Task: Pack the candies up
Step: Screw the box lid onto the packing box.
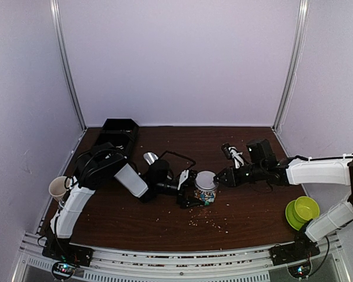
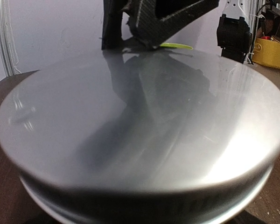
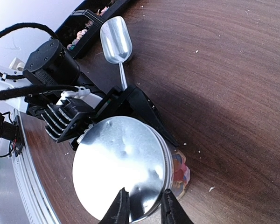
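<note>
**Lid on the jar, closing step in hand**

The candies (image 3: 179,169) sat packed inside the glass jar (image 1: 205,195), showing as coloured bits through the glass just under the metal lid (image 3: 119,163). The jar stood upright mid-worktop (image 3: 224,93). More coloured bits lay in the black tray (image 3: 86,23) at the far left. The metal scoop (image 3: 115,39) lay idle on the worktop between tray and jar.

Judged step: filling looked done, and capping the jar was in hand. The lid lay flat on top; whether it was fully seated I could not tell.

The left claw (image 1: 191,194) was spread wide around the jar body. One black finger lay along the jar's side below the lid, so it read as clamping the jar to steady it.

The right claw (image 3: 143,212) was at the lid's near edge with its jaws drawn narrow, only a slim gap between the tips and the lid rim showing in that gap. I could not tell whether the tips actually nipped the rim or only sat over it.

The next move likely calls for a firm hold on the rim, then a press or twist to seat the lid. Meanwhile the left claw would need to keep the jar from turning or tipping.
</note>
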Tool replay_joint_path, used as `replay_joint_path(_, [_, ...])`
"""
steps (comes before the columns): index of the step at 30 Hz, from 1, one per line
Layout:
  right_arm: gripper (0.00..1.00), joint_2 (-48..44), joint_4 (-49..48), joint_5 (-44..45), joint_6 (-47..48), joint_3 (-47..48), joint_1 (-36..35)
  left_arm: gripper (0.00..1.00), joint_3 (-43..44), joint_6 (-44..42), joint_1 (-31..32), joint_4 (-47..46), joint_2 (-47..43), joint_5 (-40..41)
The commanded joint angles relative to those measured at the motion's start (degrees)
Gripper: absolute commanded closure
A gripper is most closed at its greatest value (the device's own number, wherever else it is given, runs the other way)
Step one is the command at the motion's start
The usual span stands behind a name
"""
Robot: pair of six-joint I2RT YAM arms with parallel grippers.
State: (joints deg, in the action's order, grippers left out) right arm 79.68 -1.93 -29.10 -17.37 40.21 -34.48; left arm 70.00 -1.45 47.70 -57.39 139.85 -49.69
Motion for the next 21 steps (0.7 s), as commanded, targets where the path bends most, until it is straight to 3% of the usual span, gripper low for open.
replay_joint_path(1, [0.76, -2.9, 3.6, 0.6, 0.5, -1.1, -0.1, 0.12, 0.1, 1.7, -1.1, 3.6, 2.0, 2.2])
replay_joint_path(5, [0.74, -5.5, 7.1, 1.1, 1.6, 0.3, -0.2, 0.12, 0.1, 1.2, -1.1, 4.0, 2.0, 2.4])
replay_joint_path(11, [0.63, -5.7, 9.4, 3.0, 3.0, 5.0, -0.2, 0.12, 0.0, 0.5, -1.1, 4.2, 2.0, 2.5])
replay_joint_path(21, [0.59, 7.2, 9.5, 1.0, 3.5, 17.1, 0.1, 0.12, -0.6, -1.9, -1.1, 5.1, 1.8, 3.6])
